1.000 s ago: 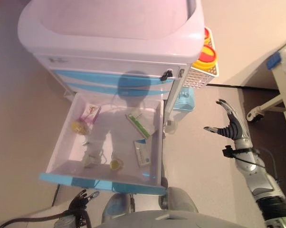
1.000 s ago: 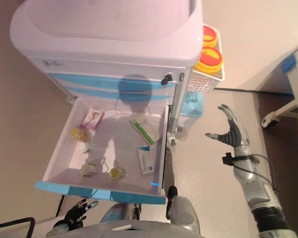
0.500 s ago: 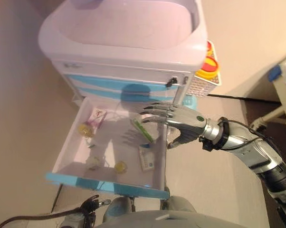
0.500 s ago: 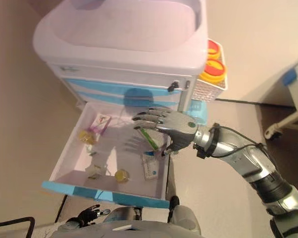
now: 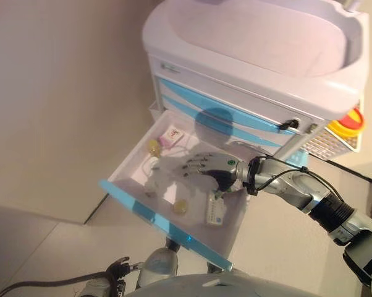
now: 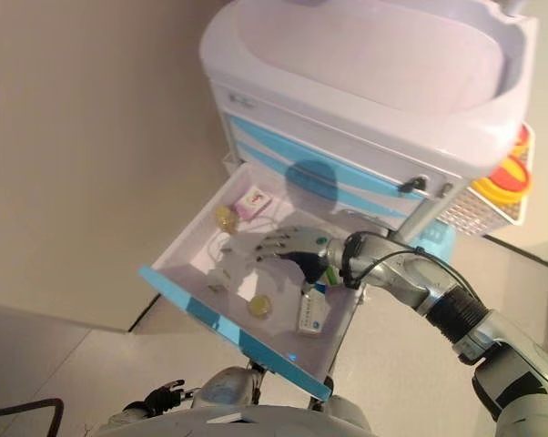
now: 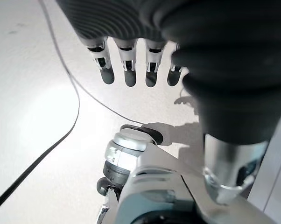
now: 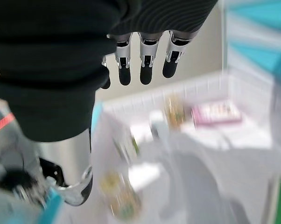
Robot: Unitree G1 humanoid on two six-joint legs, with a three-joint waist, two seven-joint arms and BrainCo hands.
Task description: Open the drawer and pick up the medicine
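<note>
Because the big white medical cart with pale blue drawer fronts (image 5: 254, 68) has its lowest white drawer with the blue front edge (image 5: 167, 226) pulled well out, everything inside lies exposed from above — the opening step looks finished and the pick is what remains. The medicines are all loose on the drawer floor, none of them in a hand: a white and blue flat box (image 5: 215, 210) near the front right corner, a pink and white packet (image 5: 171, 136) toward the back, and two small yellowish round jars, one at the front (image 5: 180, 207) and one by the pink packet (image 5: 153, 146). The right arm reaches in across the drawer's right wall, its silver right hand (image 5: 207, 170) hovering palm down over the middle, fingers extended and spread, grasping nothing. The flat box sits just beside it, so I'd judge that the likeliest target. The left hand (image 7: 131, 70) hangs low toward the floor, fingers relaxed and empty.
</note>
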